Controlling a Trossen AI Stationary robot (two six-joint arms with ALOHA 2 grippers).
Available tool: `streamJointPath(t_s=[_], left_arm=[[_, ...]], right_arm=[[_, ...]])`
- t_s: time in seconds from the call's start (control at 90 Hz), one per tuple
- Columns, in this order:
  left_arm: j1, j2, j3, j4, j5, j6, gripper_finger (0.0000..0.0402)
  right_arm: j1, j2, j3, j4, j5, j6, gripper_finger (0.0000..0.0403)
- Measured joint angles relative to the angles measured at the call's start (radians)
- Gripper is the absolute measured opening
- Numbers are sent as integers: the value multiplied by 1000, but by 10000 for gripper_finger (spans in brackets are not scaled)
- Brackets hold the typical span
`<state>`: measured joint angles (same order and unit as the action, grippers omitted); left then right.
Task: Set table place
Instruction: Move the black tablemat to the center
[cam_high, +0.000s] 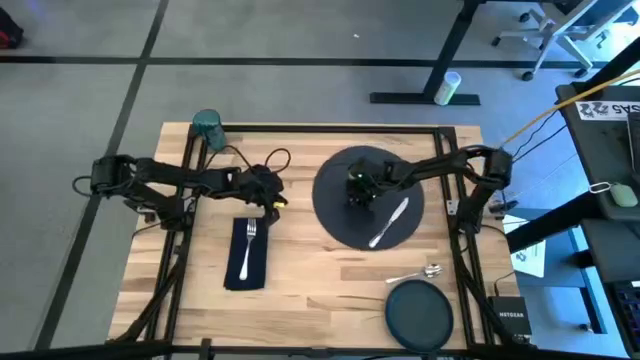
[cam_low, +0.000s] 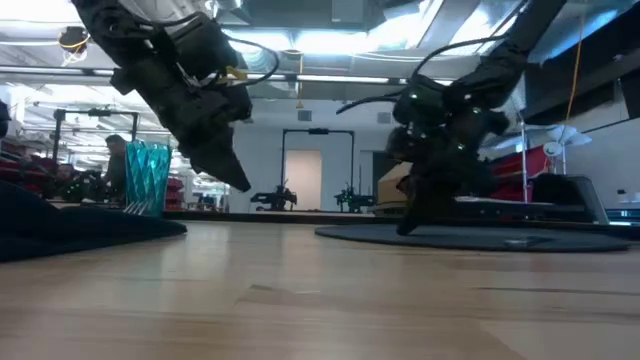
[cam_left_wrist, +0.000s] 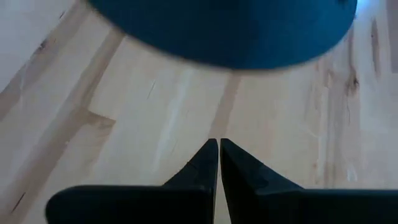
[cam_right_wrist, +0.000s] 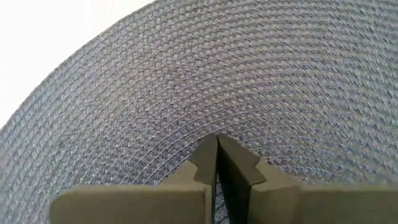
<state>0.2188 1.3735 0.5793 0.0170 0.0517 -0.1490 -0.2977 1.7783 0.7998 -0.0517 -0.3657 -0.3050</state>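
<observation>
The round dark grey charger (cam_high: 340, 215) lies flat on the table (cam_high: 310, 290), with a silver knife (cam_high: 390, 222) lying slanted on its right part. My right gripper (cam_right_wrist: 216, 142) is shut and points down at the charger's woven middle (cam_low: 470, 236). My left gripper (cam_high: 268, 196) is shut with nothing in it. It hangs above the wood (cam_left_wrist: 155, 112) between the charger and the navy napkin (cam_high: 246, 262). A fork (cam_high: 249, 240) lies on the napkin. The teal cup (cam_high: 207, 125) stands at the far left corner. My right gripper's shut fingertips (cam_low: 405, 226) come down from above onto the charger's woven surface (cam_right_wrist: 217, 118), left of the knife. Whether they touch the weave or stand just over it, I cannot tell.
A spoon (cam_high: 416, 272) lies on the wood near the charger's near-right side. The smaller dark plate (cam_high: 420, 312) sits at the near right corner. Bare wood stretches along the near edge between napkin and plate. Black rails (cam_high: 320, 128) edge the table.
</observation>
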Motion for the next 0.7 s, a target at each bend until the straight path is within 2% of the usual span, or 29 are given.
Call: streamJointPath(t_s=[0.278, 0.7], left_arm=[[0, 0, 0, 23, 15, 26, 1], [-4, 41, 0, 32, 47, 49, 1]], right_arm=[[75, 119, 129, -5, -80, -18, 0], [175, 124, 157, -21, -61, -9, 0]])
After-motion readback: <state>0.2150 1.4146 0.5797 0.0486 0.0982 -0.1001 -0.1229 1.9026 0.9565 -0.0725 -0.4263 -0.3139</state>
